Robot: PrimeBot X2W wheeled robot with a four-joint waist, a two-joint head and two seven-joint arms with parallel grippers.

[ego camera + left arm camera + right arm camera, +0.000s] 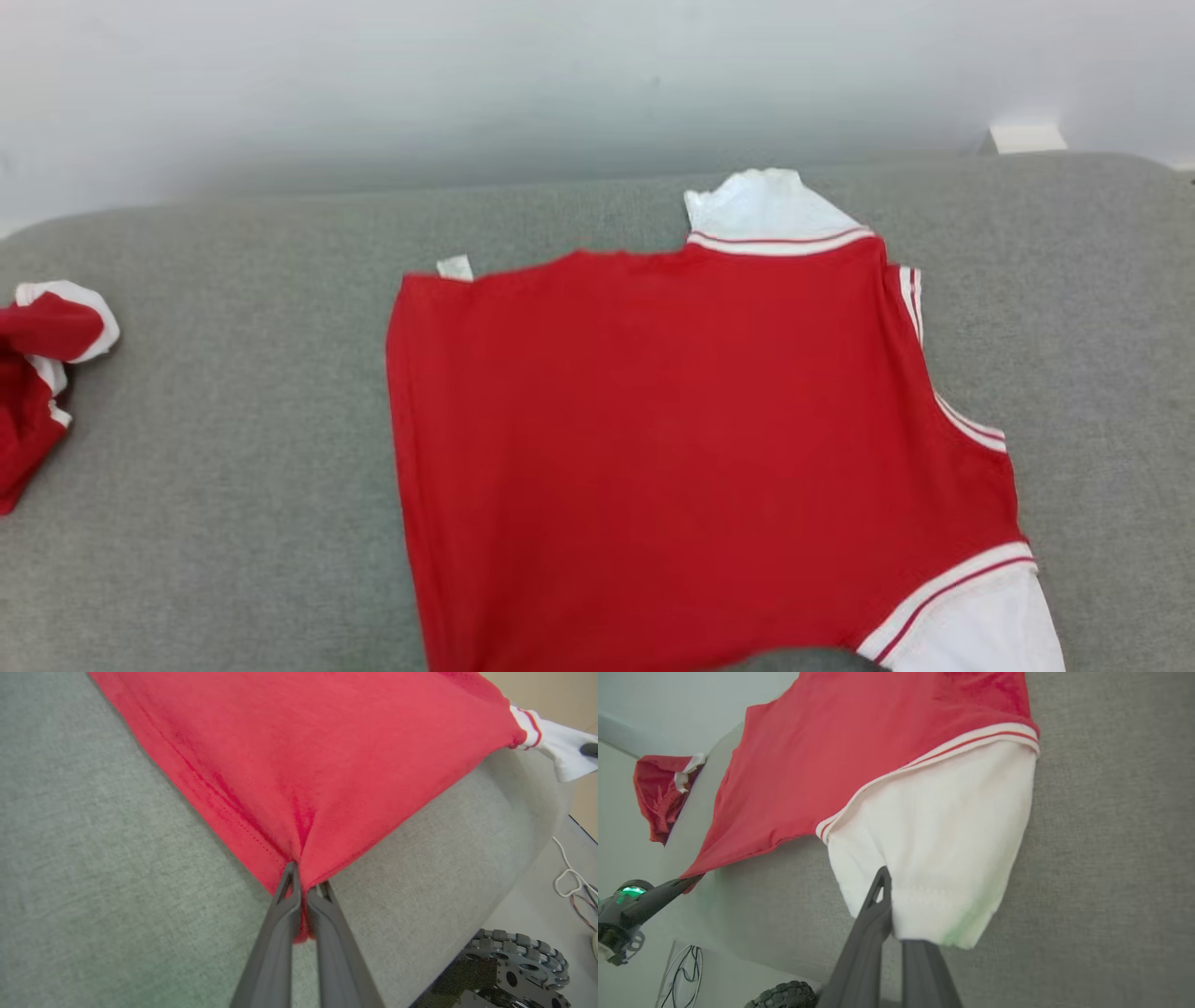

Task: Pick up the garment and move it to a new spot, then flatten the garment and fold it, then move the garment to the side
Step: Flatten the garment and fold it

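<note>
The grey upholstered surface (215, 485) runs wide under a pale wall. The red garment (672, 448) lies spread flat across its middle, and its near hem reaches the rounded front rim. There is bare grey cloth on both sides of it, with the wider stretch on the left. That stretch ends at a crumpled red-and-white piece (42, 373) at the far left edge.

The near white sleeve (943, 849) lies at the right front corner. The right gripper (892, 910) is clamped on its cuff: one dark finger lies on top, the other is hidden beneath the fabric. At the left front corner the left gripper (306, 879) has its fingers pressed together on a bunched point of the red hem, right at the rim.

The head view cuts off the near hem. A small white tag (455, 268) peeks out at the garment's far edge.
</note>
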